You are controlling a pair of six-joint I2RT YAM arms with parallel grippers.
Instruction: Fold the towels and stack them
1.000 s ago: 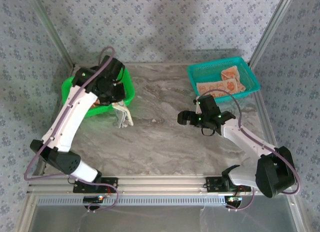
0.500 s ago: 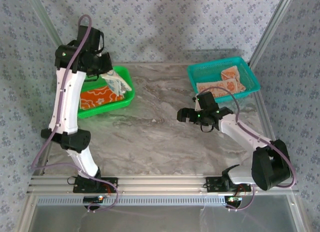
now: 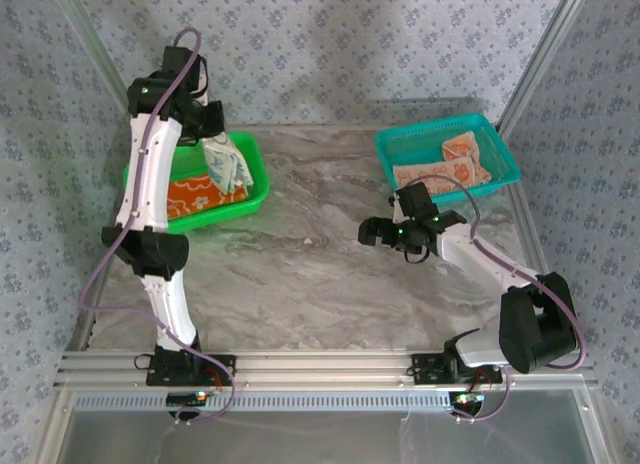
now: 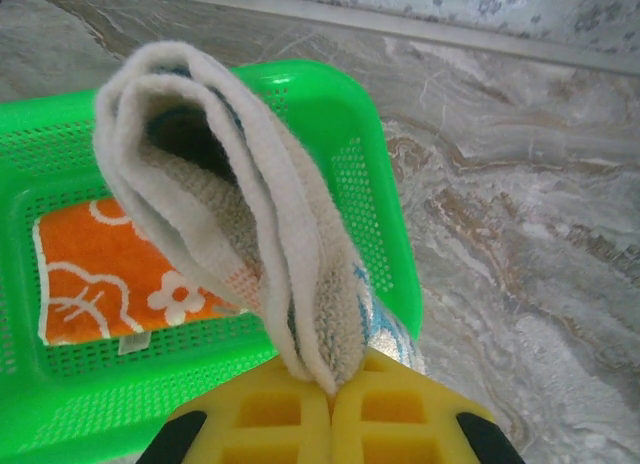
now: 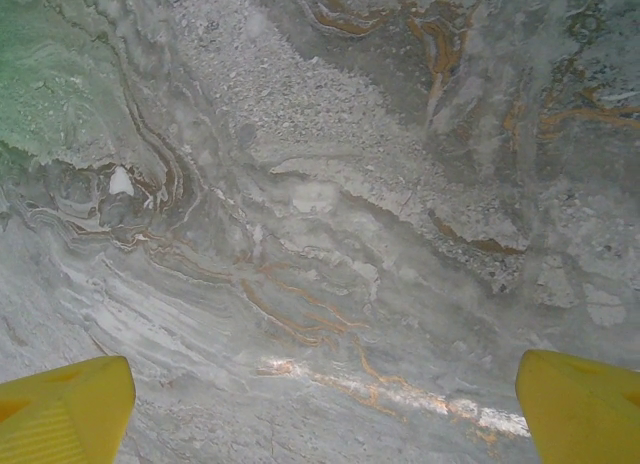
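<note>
My left gripper (image 3: 208, 132) (image 4: 335, 386) is shut on a pale towel with teal print (image 3: 226, 165) (image 4: 236, 220), which hangs bunched from the jaws above the green basket (image 3: 254, 184) (image 4: 392, 246). An orange towel with white flowers (image 3: 192, 197) (image 4: 104, 275) lies flat in that basket. Folded peach towels (image 3: 447, 166) lie in the teal basket (image 3: 502, 160) at the back right. My right gripper (image 3: 370, 232) (image 5: 325, 416) stands open low over the bare marble, its yellow fingertips (image 5: 66, 409) wide apart with nothing between them.
The marble table (image 3: 310, 274) stretches between the two baskets. Patterned walls and metal frame posts (image 3: 530, 74) close in the back and sides. The right arm's base stands at the near right corner.
My left arm has risen and swung back, carrying the already held pale towel from over the front of the green basket further back above it. The right gripper has barely shifted.
</note>
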